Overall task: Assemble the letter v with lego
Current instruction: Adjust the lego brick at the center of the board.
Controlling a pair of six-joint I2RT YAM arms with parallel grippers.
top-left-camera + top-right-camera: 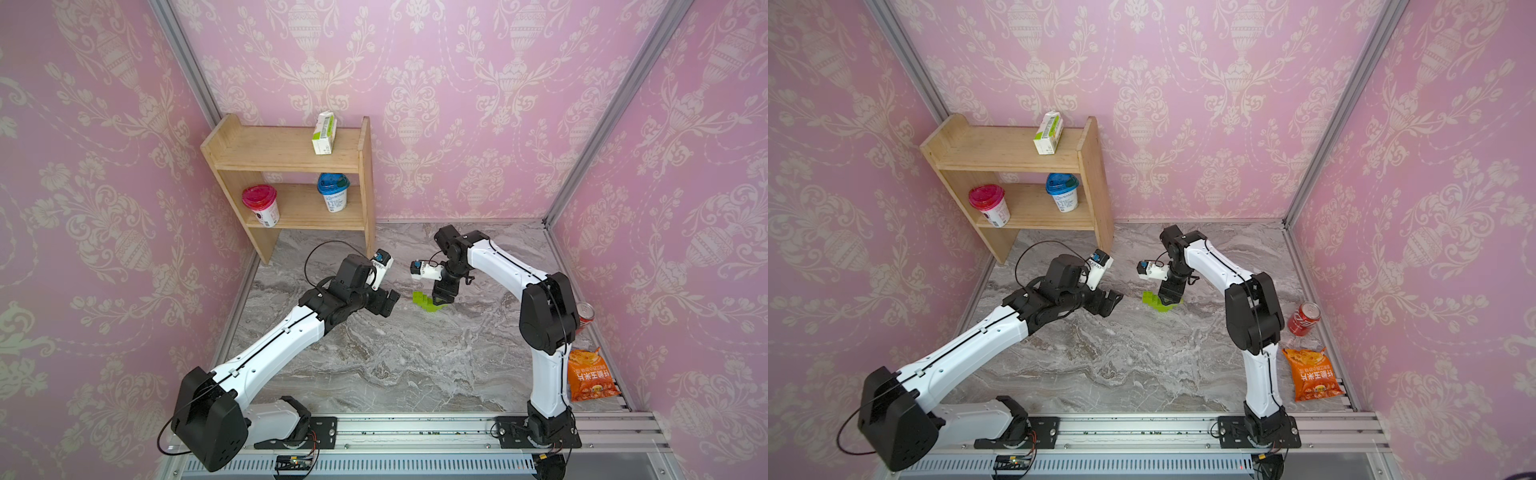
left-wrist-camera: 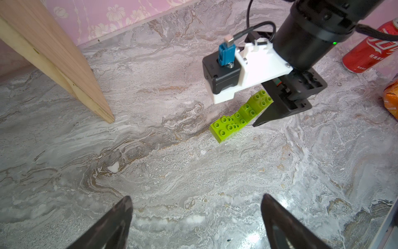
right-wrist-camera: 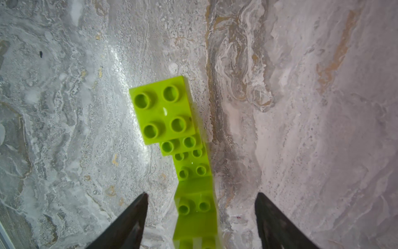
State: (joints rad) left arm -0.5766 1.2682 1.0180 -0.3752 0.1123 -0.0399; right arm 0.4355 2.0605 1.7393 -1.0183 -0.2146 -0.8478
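Lime-green lego (image 3: 163,110) lies mid-table (image 1: 374,365) as a stepped run of joined bricks. My right gripper (image 3: 201,194) stands over one end, jaws apart, with the bricks between them untouched. Left gripper (image 2: 196,196) hangs near, wide and empty. I judge we're at gripping or seating this run; the second arm is visible to me. Next I'd close squarely, without tipping it.

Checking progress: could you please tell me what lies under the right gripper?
Stepped lime-green lego bricks on the marble table, between the right gripper's spread fingers. From above, the gripper covers their far end.
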